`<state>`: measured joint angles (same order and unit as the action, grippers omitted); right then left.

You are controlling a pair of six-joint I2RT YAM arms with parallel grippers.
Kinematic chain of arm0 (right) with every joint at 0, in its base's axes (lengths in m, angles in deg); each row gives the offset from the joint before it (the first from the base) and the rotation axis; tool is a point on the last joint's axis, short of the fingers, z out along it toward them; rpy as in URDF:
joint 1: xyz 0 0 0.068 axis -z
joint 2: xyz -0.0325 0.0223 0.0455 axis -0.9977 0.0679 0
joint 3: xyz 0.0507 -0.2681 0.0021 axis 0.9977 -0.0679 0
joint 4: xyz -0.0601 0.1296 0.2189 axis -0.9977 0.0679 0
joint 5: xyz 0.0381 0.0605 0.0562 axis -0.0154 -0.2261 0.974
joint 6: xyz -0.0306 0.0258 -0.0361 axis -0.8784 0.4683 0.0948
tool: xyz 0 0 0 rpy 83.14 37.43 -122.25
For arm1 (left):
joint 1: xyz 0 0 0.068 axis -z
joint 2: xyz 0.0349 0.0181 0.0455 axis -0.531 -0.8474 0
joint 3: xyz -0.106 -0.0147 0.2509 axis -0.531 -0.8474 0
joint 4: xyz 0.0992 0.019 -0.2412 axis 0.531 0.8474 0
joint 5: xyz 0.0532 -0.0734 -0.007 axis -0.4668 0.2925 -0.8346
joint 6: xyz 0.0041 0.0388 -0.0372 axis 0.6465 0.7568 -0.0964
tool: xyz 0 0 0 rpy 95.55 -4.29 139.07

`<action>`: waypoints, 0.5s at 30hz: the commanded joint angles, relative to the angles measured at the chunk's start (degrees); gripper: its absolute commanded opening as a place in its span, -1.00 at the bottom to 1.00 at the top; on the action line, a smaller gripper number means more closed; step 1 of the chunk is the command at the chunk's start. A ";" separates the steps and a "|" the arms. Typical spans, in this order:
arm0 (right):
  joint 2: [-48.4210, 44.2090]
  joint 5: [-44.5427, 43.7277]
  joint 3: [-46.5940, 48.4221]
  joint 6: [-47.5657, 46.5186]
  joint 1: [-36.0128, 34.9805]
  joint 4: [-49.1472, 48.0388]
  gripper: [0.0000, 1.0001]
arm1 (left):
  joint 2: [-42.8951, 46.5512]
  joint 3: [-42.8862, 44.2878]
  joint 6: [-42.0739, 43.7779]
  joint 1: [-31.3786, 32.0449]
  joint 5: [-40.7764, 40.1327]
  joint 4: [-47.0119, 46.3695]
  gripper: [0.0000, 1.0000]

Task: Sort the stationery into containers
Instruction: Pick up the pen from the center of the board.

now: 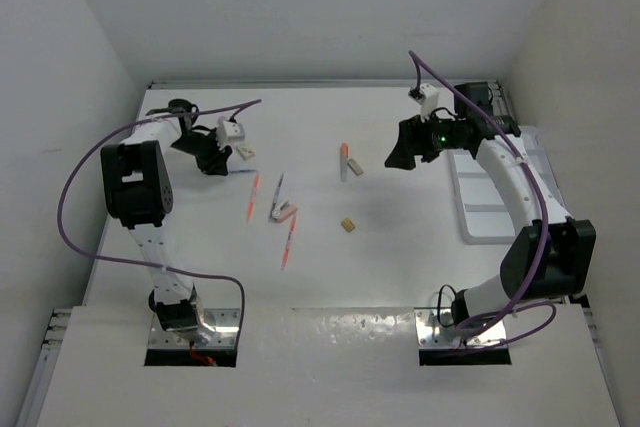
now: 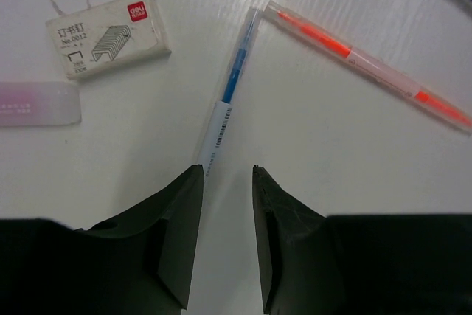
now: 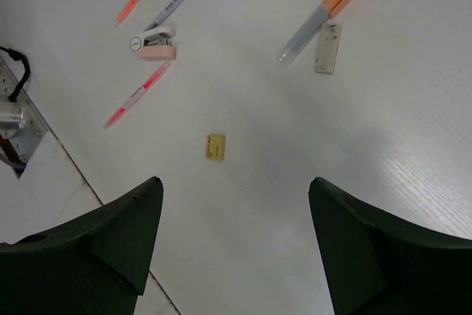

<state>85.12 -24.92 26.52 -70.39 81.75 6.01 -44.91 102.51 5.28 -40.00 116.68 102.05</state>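
Stationery lies scattered across the table (image 1: 400,277). The white tray (image 1: 490,222) sits at the right edge, partly under the right arm, with no item seen in it, so sorting is judged barely begun. The left gripper (image 2: 227,175) sits low at the end of the blue pen (image 2: 230,86), apparently lined up for a pick. Its jaws are parted narrowly and the pen is not clamped. The right gripper (image 3: 236,189) hovers above the table, spread wide, holding nothing

White arms (image 1: 155,242) with black joints (image 1: 135,182), looping purple cables (image 1: 62,209)
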 commanded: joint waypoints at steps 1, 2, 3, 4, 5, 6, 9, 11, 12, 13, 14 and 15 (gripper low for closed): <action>-0.07 2.46 1.17 1.69 -0.47 -0.27 0.57 | -1.66 2.82 3.65 0.63 -1.68 1.06 -0.22; 0.20 2.73 1.26 1.61 -0.65 -0.18 0.56 | -2.18 3.09 4.18 0.72 -2.21 1.41 -0.22; 0.64 2.90 1.43 1.43 -0.74 -0.18 0.54 | -3.41 4.05 4.19 0.89 -3.26 2.02 -0.23; 0.73 2.99 1.52 1.43 -0.91 -0.09 0.54 | -4.12 4.67 4.53 1.07 -3.88 2.55 -0.24; 0.90 3.08 1.61 1.43 -0.91 -0.09 0.54 | -4.82 5.37 5.15 1.24 -4.49 3.25 -0.24; 0.99 3.26 1.70 1.43 -1.00 -0.09 0.52 | -5.78 5.72 5.33 1.59 -5.54 4.04 -0.24; 0.82 3.52 1.52 1.60 -1.26 -0.44 0.51 | -6.85 5.99 5.68 2.47 -8.70 4.05 -0.26; 0.47 3.61 1.17 1.69 -1.44 -0.70 0.49 | -7.37 5.64 6.38 2.91 -9.85 4.66 -0.30; 0.20 3.70 0.91 1.95 -1.44 -0.70 0.48 | -7.55 5.46 6.64 3.09 -10.90 4.84 -0.33; 0.03 3.78 0.82 2.22 -1.70 -1.05 0.47 | -7.55 5.20 7.00 3.26 -11.52 4.93 -0.38; -0.24 3.78 0.64 2.57 -1.70 -1.05 0.47 | -7.29 4.24 7.00 3.61 -12.22 4.58 -0.50; -0.33 3.61 0.73 3.09 -1.79 -1.14 0.47 | -7.03 3.54 6.56 3.70 -13.10 4.23 -0.62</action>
<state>85.86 -22.93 26.52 -68.75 80.57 6.12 -51.14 107.23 10.13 -37.27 106.86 104.44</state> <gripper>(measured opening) 0.740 0.223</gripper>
